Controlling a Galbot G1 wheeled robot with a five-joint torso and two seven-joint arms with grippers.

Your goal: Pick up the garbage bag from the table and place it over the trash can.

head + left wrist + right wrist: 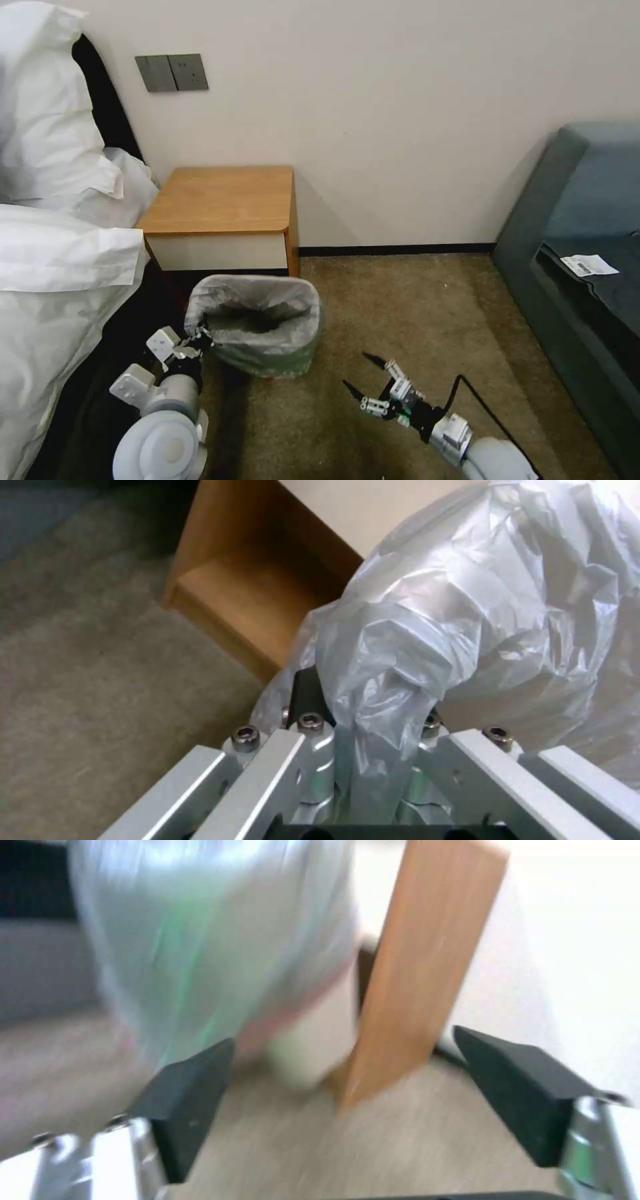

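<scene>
White pillows and bedding (47, 220) piled along the left, grey double wall switch plate (171, 73) on the cream wall above the nightstand, dark teal sofa (587, 200) at right with a white paper slip (589, 265) on its seat, brown carpet (413, 320) underfoot.

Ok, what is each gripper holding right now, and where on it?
Left gripper pinches the garbage bag at its near-left rim fold over the trash can. Right gripper is open, holding nothing.
</scene>
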